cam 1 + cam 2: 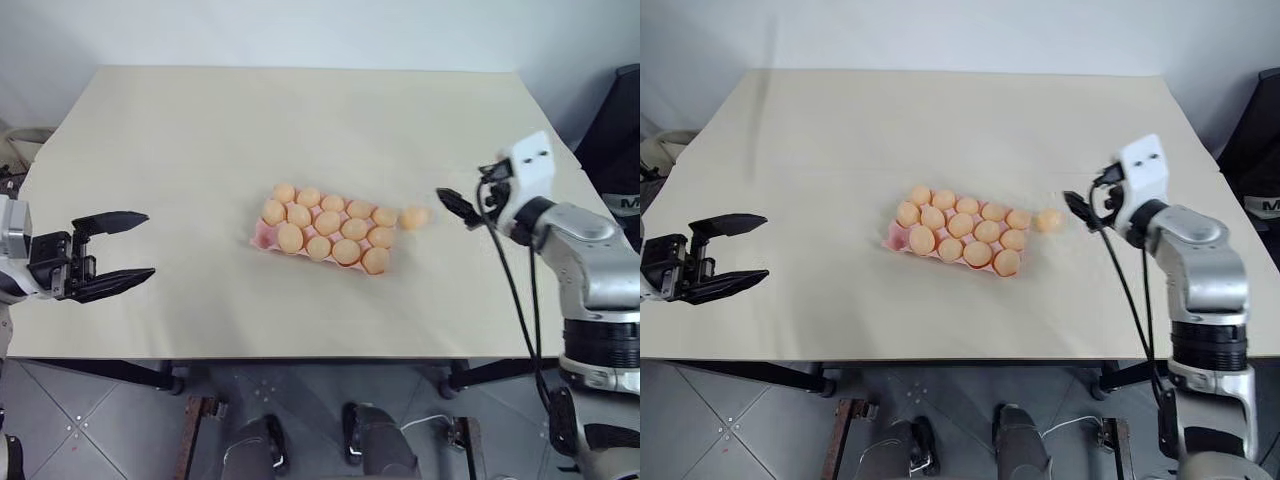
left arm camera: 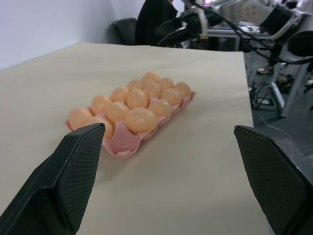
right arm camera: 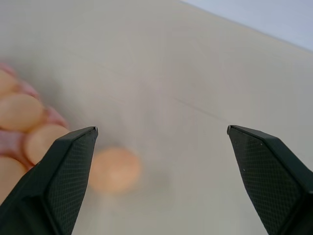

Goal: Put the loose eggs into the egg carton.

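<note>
With both the right claw (image 1: 452, 207) and left claw (image 1: 112, 254) wide, we judged the loose egg (image 1: 413, 217) at centre right, beside the egg carton (image 1: 262, 236), needed gentle centring.

Smooth matt eggs (image 1: 346, 251); moulded carton (image 1: 259, 235) — matt tabletop (image 1: 300, 120)

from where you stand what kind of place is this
Probably a robotics lab or test room, not a kitchen: a bare beige table holds just a pink egg carton and one loose egg, the floor is grey tile, and desks with cables stand behind.
</note>
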